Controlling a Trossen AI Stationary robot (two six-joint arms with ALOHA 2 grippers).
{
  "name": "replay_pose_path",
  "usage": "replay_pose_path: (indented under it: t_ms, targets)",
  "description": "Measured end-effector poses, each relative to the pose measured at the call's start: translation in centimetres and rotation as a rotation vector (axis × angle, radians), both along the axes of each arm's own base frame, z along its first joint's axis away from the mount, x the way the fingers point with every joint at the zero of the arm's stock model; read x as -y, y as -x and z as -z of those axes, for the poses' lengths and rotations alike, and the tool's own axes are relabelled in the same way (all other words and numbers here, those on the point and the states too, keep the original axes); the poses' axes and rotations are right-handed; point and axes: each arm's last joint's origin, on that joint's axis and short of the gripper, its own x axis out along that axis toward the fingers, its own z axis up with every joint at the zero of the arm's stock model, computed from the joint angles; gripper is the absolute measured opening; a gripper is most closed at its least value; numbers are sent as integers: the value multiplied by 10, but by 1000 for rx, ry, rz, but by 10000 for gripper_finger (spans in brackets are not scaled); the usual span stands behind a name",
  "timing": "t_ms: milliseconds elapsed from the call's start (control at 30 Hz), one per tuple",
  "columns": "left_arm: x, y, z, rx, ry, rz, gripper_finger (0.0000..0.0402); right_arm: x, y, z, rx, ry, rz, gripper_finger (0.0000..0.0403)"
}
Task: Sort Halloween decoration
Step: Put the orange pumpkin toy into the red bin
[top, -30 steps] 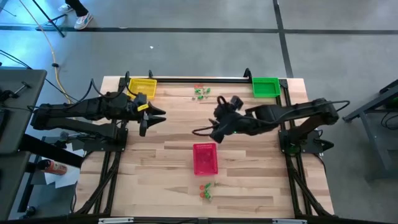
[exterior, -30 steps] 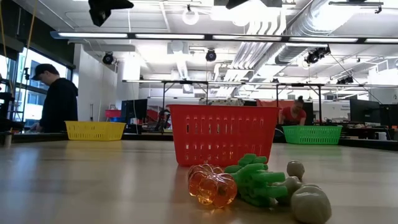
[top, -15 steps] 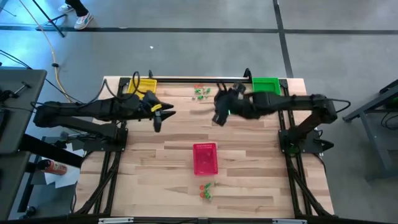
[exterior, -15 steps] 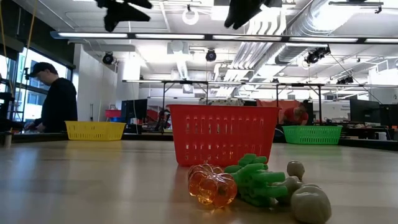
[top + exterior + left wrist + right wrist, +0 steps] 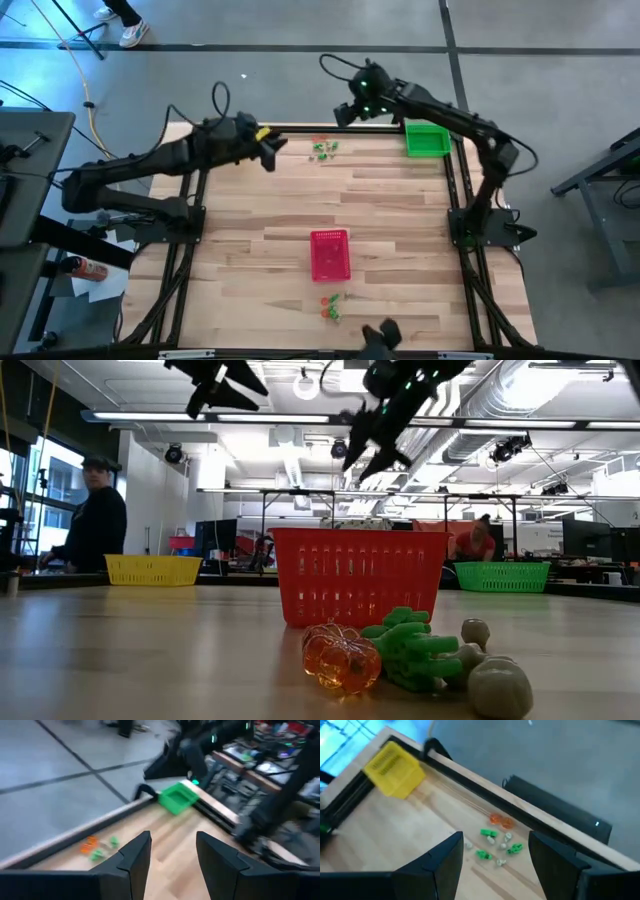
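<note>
Hovering with fingers spread, the right claw (image 5: pixel 345 113) and left claw (image 5: pixel 272 152) flank the far Halloween decoration (image 5: pixel 322 148) cluster lying on the tabletop (image 5: pixel 400 230) below; best lower one claw straight over a single trinket, avoiding its neighbours.

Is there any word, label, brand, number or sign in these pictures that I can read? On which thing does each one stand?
None can be read.
Red basket, yellow basket, green basket: plain mesh, no label seen.
Trinkets: no marks seen.
Left gripper: a yellow patch beside it, too small to tell whether it carries writing.
Room behind the table: any signs are too small to read.
</note>
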Motion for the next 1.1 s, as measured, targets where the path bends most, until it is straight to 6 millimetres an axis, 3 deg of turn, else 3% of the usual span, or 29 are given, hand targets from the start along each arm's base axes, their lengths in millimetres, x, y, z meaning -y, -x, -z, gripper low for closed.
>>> replay_pose_path:
  t_ms: [267, 533, 733, 900, 1100]
  targets:
    - [-34, 17, -9, 12, 32, 14, 149, 46, -57, 71, -74, -142, 100, 220]
    - [-42, 23, -6, -13, 67, 35, 149, 80, -81, 133, -210, -317, 199, 220]
    - [-43, 25, -4, -57, 29, 50, 149, 90, -95, 151, -214, -372, 194, 220]
    - [-43, 25, -4, -57, 29, 50, 149, 87, -92, 168, -265, -413, 203, 220]
    - [-44, 25, -4, -58, 27, 44, 149, 90, -94, 169, -243, -382, 223, 220]
